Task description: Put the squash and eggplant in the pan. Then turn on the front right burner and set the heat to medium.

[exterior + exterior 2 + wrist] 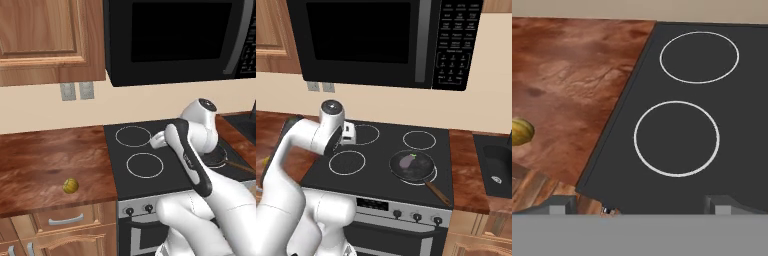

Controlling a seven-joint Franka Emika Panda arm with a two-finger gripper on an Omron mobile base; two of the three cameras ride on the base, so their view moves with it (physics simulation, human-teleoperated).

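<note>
Our gripper (640, 205) empty over the cooktop (712, 165), fingers (562, 205) wide apart, squash (521, 131) far left of them.

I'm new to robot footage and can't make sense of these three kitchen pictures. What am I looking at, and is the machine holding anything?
It is a white robot arm on a driving base, facing a black cooktop. Two pictures come from cameras on the base, behind the arm to its left and right. The third comes from a camera on the hand, looking along the gripper, whose jaws stand wide open and hold nothing. The eggplant already lies in the pan, which sits on the front right burner. The squash rests on the wooden counter left of the stove, not yet picked up. The stove's knobs line its front.
</note>
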